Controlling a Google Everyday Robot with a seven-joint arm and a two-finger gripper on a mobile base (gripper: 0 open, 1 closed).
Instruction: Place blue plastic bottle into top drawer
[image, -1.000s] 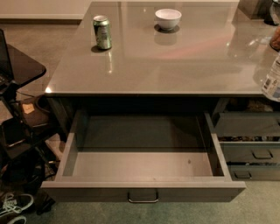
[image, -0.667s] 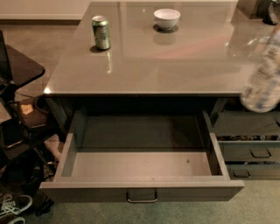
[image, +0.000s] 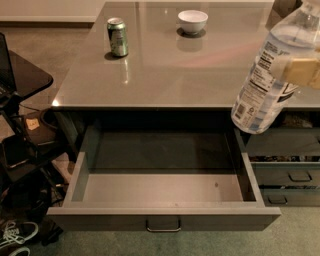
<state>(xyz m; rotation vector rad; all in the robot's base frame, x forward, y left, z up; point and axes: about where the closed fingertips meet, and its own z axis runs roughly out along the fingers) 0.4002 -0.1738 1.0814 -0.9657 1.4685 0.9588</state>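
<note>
Counts: one blue plastic bottle (image: 261, 95), one green can (image: 117, 36), one white bowl (image: 193, 21), one top drawer (image: 165, 218), and two narrower drawers (image: 290, 176) to its right with small handles showing. There was one gripper (image: 296, 70).

The gripper was at the right edge of the view, well above countertop level. Only one tan finger (image: 302, 71) showed, laid across the bottle's middle, over the label. It was clamped on the bottle and carried it in the air; the far finger was hidden behind the plastic.

The bottle was tilted, base down-left and neck up-right, with the top end running out of the view. Its base hung in front of the counter's (image: 165, 75) front edge, over the right rear corner of the drawer and clear of the drawer wall. It was not inside the drawer.

The top drawer was pulled fully out, interior bare grey, with one curved metal handle (image: 163, 225) centred on the front.

The can stood upright at the back left of the counter. The bowl sat upright at the back centre, well apart from the can.

Left of the cabinet there was dark furniture (image: 22, 80) and a shoe (image: 17, 235) on the floor.
</note>
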